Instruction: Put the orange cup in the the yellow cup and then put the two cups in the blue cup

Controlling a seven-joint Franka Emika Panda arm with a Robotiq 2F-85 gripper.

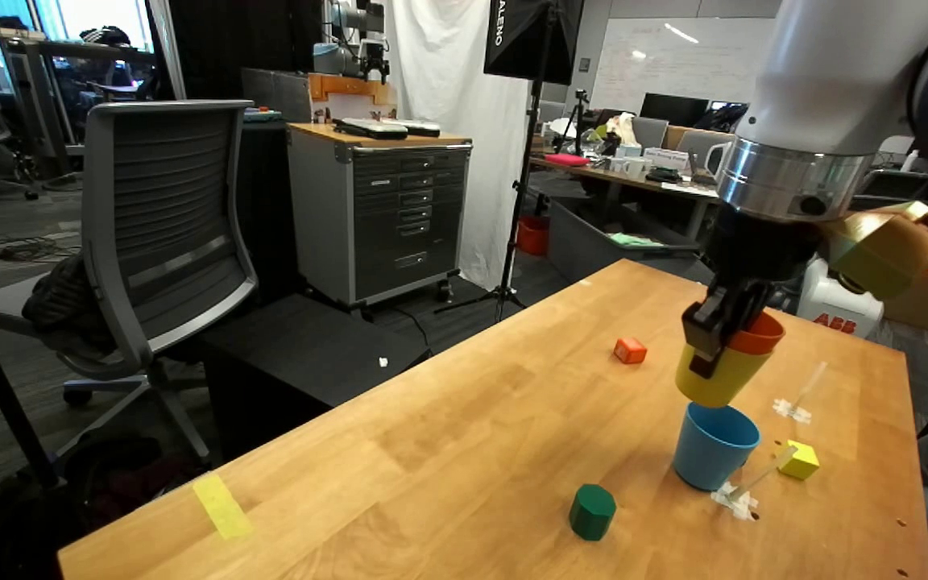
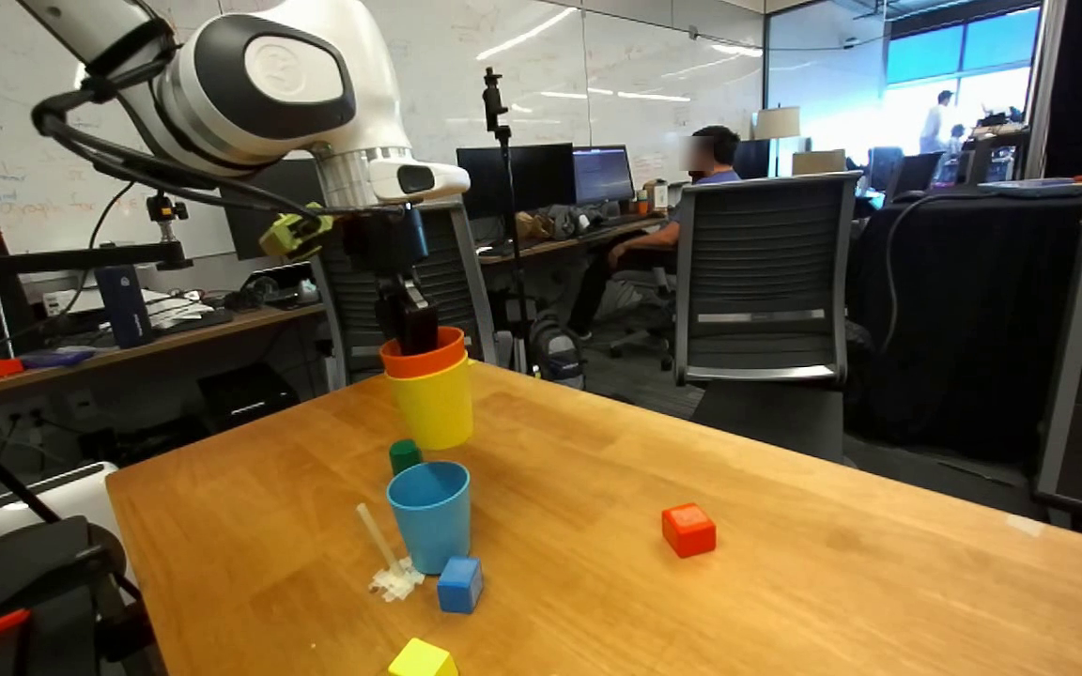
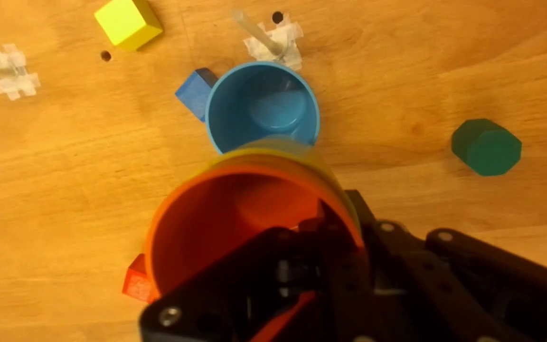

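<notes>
Between fingers (image 2: pixel 420 330), orange cup (image 3: pixel 226 213) and yellow cup (image 2: pixel 435 408) hang by nested walls.

Wrist cam: close, dn. on table (image 3: pixel 64 190). Ext. cams: farther, angled dn.; in an ext. view twd. drawer cabinet (image 1: pixel 379 217), in an ext. view twd. whiteboard (image 2: pixel 447 84). All share blue cup (image 1: pixel 706 455).

Table (image 1: pixel 448 467): smooth wood, grain showing, low sheen. Blue cup (image 3: pixel 264 109): smooth plastic, glossy inside. Orange cup (image 2: pixel 409 366), yellow cup (image 2: pixel 436 408): smooth plastic, softer sheen. Wrist collar (image 1: pixel 790 177): polished metal. Tool (image 3: pixel 339 204): mostly matt, metal screw heads (image 3: pixel 170 316). Curtain (image 1: pixel 456 121): creased cloth. Whiteboard (image 1: pixel 681 64): glossy.
</notes>
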